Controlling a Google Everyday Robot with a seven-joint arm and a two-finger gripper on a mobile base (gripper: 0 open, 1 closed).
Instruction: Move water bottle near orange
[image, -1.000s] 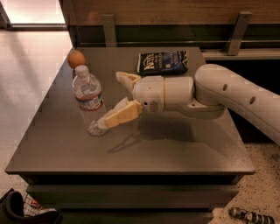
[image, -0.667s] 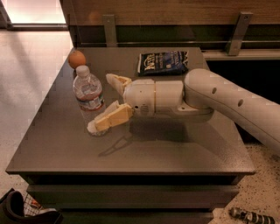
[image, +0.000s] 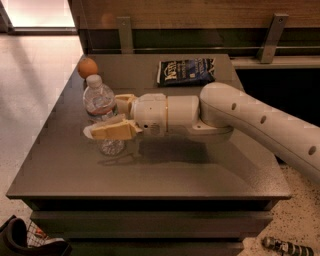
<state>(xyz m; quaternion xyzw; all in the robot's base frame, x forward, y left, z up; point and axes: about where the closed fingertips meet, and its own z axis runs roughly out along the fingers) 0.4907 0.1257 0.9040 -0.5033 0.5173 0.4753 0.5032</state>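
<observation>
Table (image: 150, 175): dark grey top; I see it running under the gripper and well past it on every side.
Arm (image: 260, 120): white, trailing back from the gripper, low over the top.
Snack bag (image: 186, 71): dark blue, flat, beyond the gripper on its arm side, well apart.
Gripper (image: 106, 116): closing, tan fingers (image: 112, 131) spread to either side of the bottle.
Water bottle (image: 100, 100): upright, between the fingers, with its white cap above them.
Orange (image: 87, 67): at the table's far left corner, well behind the bottle, not touching it.

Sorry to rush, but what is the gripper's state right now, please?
Gripper: straddling the middle of the upright water bottle on the left part of the table; whether it grips the bottle cannot be told.
</observation>
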